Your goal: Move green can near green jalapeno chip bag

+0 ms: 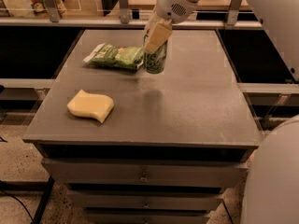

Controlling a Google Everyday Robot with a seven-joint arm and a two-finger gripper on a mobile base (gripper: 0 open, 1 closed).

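Observation:
The green can (155, 61) has a green and white patterned body and hangs upright just above the grey table (196, 101), right beside the right end of the green jalapeno chip bag (114, 56). My gripper (156, 38) comes down from the upper right and is shut on the can's top; a pale fingertip (157, 35) covers the can's upper part. The chip bag lies flat at the table's back left, crinkled, with a white left end. The can's shadow falls on the table in front of it.
A pale yellow sponge (91, 106) lies at the table's front left. Drawers (142, 174) run below the table's front edge. A shelf rail with posts (124, 6) stands behind the table. My white arm (275, 22) fills the upper right and lower right corner.

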